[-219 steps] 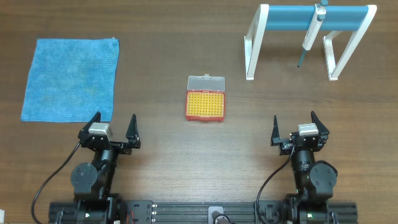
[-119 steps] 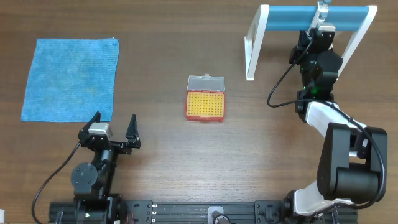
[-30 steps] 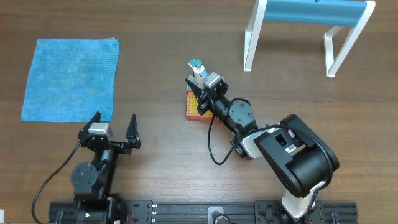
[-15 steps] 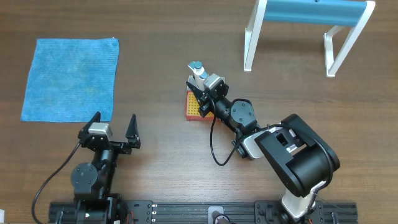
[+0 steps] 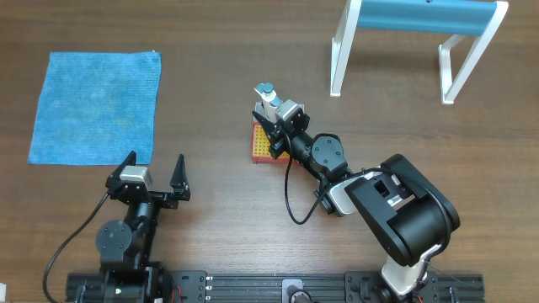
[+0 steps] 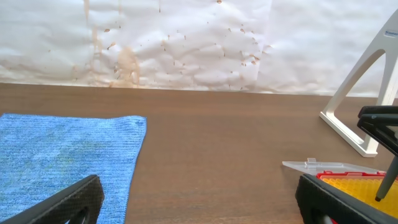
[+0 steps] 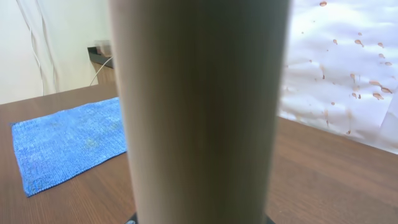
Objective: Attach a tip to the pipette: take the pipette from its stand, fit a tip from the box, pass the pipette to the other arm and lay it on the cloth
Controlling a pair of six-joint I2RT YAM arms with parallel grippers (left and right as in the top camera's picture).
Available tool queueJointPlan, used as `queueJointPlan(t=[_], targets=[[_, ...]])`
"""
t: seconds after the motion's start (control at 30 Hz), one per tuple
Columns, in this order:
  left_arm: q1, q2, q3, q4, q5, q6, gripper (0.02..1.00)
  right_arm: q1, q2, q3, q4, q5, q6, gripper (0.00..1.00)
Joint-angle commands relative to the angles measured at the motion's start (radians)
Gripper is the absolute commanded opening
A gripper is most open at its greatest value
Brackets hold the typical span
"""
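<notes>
Blue cloth (image 5: pixel 94 107) lies flat on the far left of your table (image 5: pixel 210 50), well apart from everything else. Your right arm reaches across the middle, and its right gripper (image 5: pixel 275 122) is clamped on the pipette (image 5: pixel 269 101), holding it upright over the tip box (image 5: pixel 260 145). From above you see the pipette's white body standing out of the jaws, with its rounded cap uppermost. In the right wrist view that pale body runs straight up the centre, close to the lens, with the cloth off to one side on the brown wood.

The orange box sits near the middle of the table, its rack of yellow tips open to view and its clear lid folded back flat behind it. In the left wrist view the pipette's thin dark shaft slants down to the yellow rack; you cannot tell whether its end is seated in a tip.

The stand (image 5: pixel 421 17), a blue bar on white legs, is at the far right of the table.

Your left gripper (image 5: pixel 153 166) hovers near its base, close to the near corner of the cloth, with its fingers (image 6: pixel 68 202) wide apart and nothing between them.
</notes>
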State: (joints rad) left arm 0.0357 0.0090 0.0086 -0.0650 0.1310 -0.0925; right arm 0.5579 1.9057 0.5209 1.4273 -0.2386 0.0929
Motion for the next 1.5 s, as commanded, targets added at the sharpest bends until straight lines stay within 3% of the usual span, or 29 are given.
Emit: queueJointPlan(t=[0.03,0.43,0.53,0.73,1.07,1.13,1.17,1.2,1.23,1.27,1.33,1.5], targets=[[-0.003,-0.004,-0.003,-0.005,-0.007,-0.005,0.996,-0.005,0.036,0.022,-0.01,-0.009,0.0,0.08],[-0.003,-0.004,-0.003,-0.005,-0.007,-0.005,0.996,-0.008,0.053,-0.037,-0.087,-0.009,0.0,0.08],[-0.003,-0.004,-0.003,-0.005,-0.007,-0.005,0.998,-0.008,0.173,-0.046,0.024,-0.021,0.0,0.08],[-0.003,-0.004,-0.003,-0.005,-0.007,-0.005,0.998,-0.007,0.218,-0.055,0.037,-0.021,0.0,0.08],[-0.003,-0.004,-0.003,-0.005,-0.007,-0.005,0.996,-0.032,-0.244,-0.031,0.033,-0.024,-0.023,0.082],[-0.003,-0.004,-0.003,-0.005,-0.007,-0.005,0.996,-0.016,-0.324,-0.031,0.02,-0.11,-0.022,0.082],[-0.003,-0.004,-0.003,-0.005,-0.007,-0.005,0.996,-0.001,-0.371,-0.031,-0.021,-0.154,-0.022,0.08],[-0.003,-0.004,-0.003,-0.005,-0.007,-0.005,0.998,0.03,-0.497,-0.025,-0.219,-0.215,-0.022,0.08],[-0.003,-0.004,-0.003,-0.005,-0.007,-0.005,0.998,0.048,-0.591,-0.012,-0.39,-0.226,-0.022,0.08],[-0.003,-0.004,-0.003,-0.005,-0.007,-0.005,0.998,0.071,-0.756,0.041,-0.78,-0.226,-0.022,0.08],[-0.003,-0.004,-0.003,-0.005,-0.007,-0.005,0.998,0.074,-0.903,0.158,-1.323,-0.223,-0.021,0.08],[-0.003,-0.004,-0.003,-0.005,-0.007,-0.005,0.998,0.077,-0.917,0.157,-1.306,-0.287,0.187,0.08]])
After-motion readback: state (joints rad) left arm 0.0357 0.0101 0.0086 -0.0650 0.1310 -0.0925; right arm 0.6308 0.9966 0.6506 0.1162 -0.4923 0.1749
